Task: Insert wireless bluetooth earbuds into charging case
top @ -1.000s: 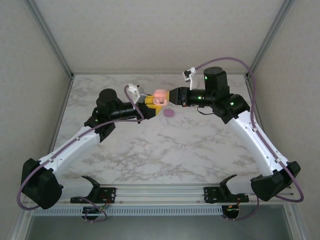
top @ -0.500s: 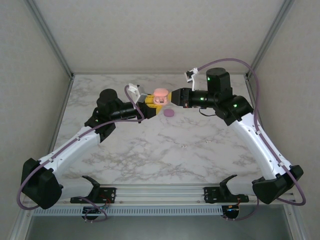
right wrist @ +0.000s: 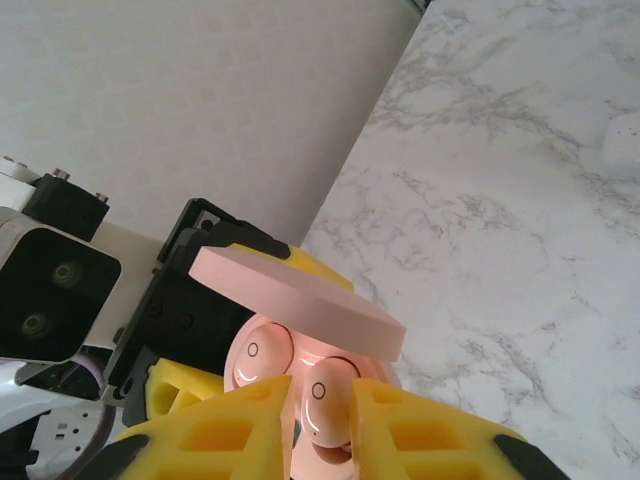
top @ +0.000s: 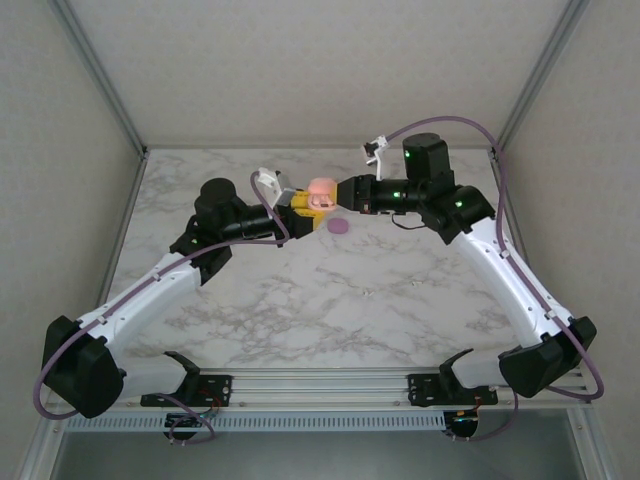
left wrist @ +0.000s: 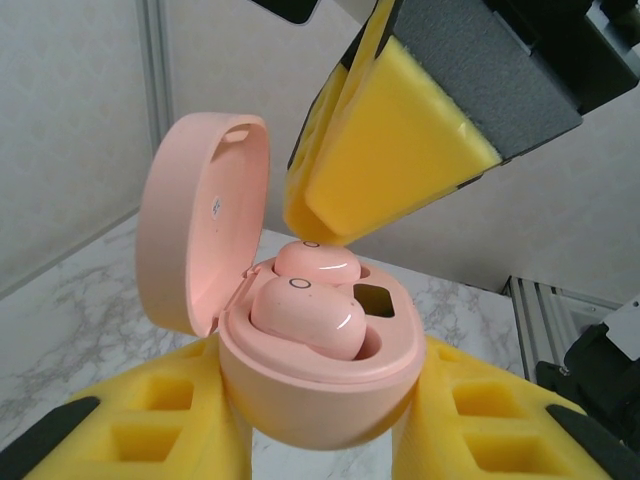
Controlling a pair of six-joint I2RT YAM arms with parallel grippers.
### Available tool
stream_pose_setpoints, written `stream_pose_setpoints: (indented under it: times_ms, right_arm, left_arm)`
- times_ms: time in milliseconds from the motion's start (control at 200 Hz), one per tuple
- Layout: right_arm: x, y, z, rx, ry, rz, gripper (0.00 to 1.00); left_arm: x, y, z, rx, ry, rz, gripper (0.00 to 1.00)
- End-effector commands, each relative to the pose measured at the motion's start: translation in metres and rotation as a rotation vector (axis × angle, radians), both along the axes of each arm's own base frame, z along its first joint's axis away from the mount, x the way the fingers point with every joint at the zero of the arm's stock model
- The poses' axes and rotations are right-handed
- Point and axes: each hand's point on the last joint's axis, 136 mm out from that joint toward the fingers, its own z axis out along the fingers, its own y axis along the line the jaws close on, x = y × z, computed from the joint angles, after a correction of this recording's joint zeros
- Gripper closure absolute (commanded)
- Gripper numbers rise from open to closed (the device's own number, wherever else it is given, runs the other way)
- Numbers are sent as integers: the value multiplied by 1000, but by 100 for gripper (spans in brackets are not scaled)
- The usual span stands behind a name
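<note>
My left gripper (left wrist: 320, 425) is shut on a pink charging case (left wrist: 330, 395), held above the far middle of the table (top: 300, 290) with its lid (left wrist: 195, 225) hinged open. One pink earbud (left wrist: 305, 315) sits in the near socket. A second pink earbud (right wrist: 328, 405) stands in the other socket, with my right gripper (right wrist: 322, 408) partly open over it, a yellow finger on each side. From the left wrist view the right gripper's fingers (left wrist: 385, 160) come down from above onto that bud (left wrist: 318, 262). Seen from above, both grippers meet at the case (top: 320, 189).
A small rounded purple object (top: 340, 227) lies on the marble just below the two grippers. A whitish rounded object (right wrist: 625, 140) lies on the table at the right edge of the right wrist view. Grey walls enclose the table at the back and sides.
The right gripper's jaws have closed in on the earbud, and the right arm has shifted a little to the left. The left arm and the case have stayed put.
</note>
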Motion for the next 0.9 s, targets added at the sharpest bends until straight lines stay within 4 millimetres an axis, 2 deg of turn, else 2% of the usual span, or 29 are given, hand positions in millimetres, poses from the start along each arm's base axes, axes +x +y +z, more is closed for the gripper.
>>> stream_pose_setpoints:
  times_ms: [0,155,255,390,571,696,891]
  right_arm:
    - [-4,-4,20,4,-64,-5,75]
    - [2,-37,30,-34,-134,-189,62]
    - [15,-45,33,-41,-88,-267,55]
    - [34,-32,34,-49,-7,-270,50]
    - [48,-7,13,-86,109,-176,46]
    - [41,0,0,-91,152,-111,43]
    - [14,1,-14,-83,210,-6,42]
  left_arm:
    - [0,-3,13,-13,-48,1,76]
    - [2,0,8,22,-82,32,76]
    - [0,1,1,65,-109,29,76]
    - [-5,0,-1,86,-131,9,76]
    - [-7,0,9,60,-139,14,76]
    - [-4,0,15,38,-140,32,76]
    - [8,-1,21,3,-122,82,76]
